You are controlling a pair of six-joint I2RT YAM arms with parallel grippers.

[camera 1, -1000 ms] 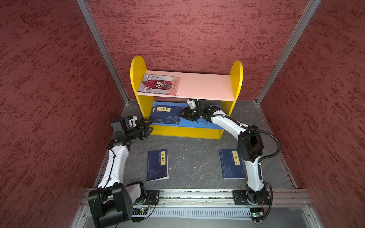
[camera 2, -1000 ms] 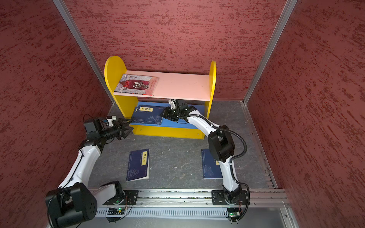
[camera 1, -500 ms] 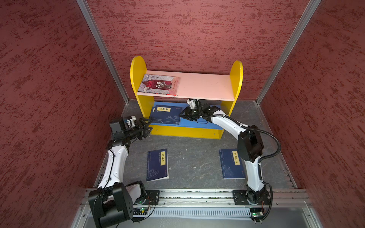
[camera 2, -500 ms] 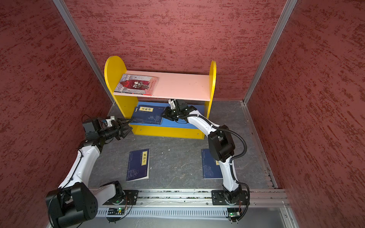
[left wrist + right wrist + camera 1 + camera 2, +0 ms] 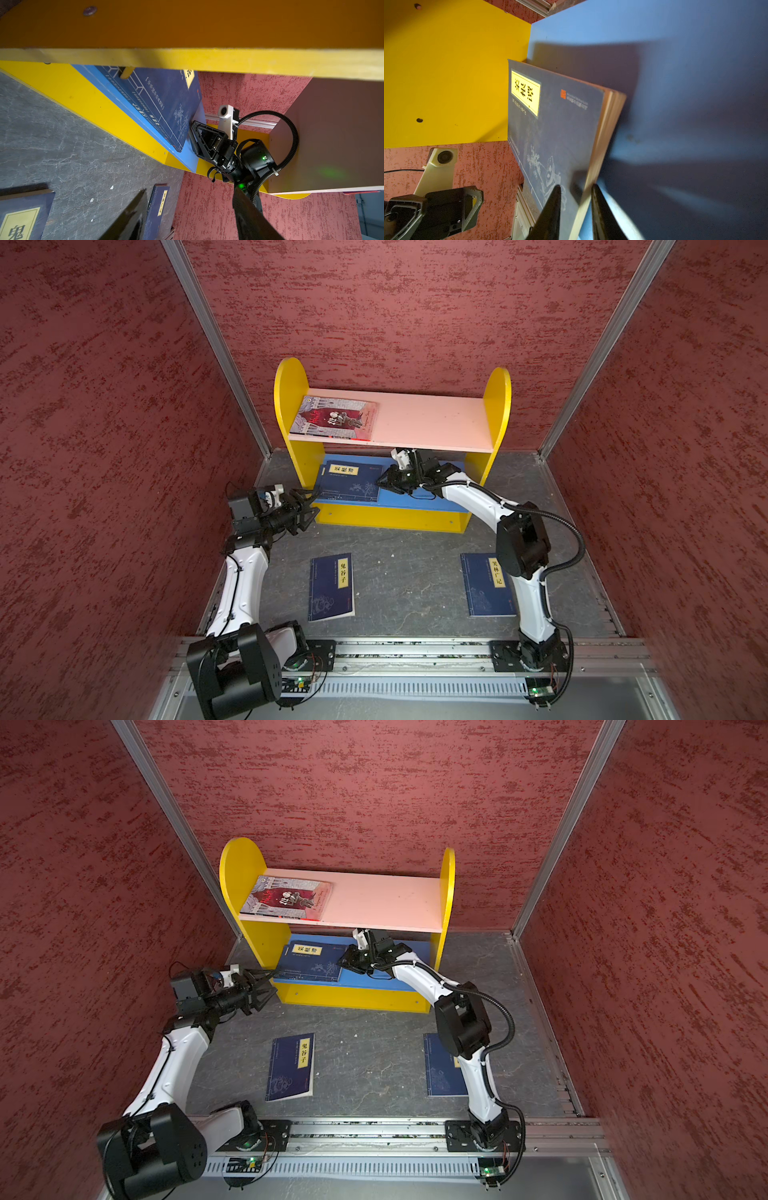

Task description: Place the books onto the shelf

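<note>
Now my right gripper [image 5: 575, 188] is low on the blue lower board [image 5: 415, 502] of the shelf [image 5: 291, 406], at the right edge of the navy book [image 5: 351, 481] that lies flat there. In the last moment its jaws have come closer together. They are narrow now, with the page edge of the book between them: one finger over the cover, one beside the pages. I cannot tell whether they already press the paper. There may be a second book under this one, but I cannot tell that either.

My left gripper [image 5: 309, 504] has not moved. It hangs near the left front corner of the shelf with its jaws wide and nothing in them.

I think this closing means I want to take hold of the book and correct its place on the board, perhaps to make room. The red-and-grey book [image 5: 334, 420] lies on the pink upper board [image 5: 432, 423], at its left end. Two navy books are not yet on the shelf: one on the near floor left of the middle [image 5: 332, 587], the other to the right [image 5: 484, 593], partly behind my right arm.
</note>
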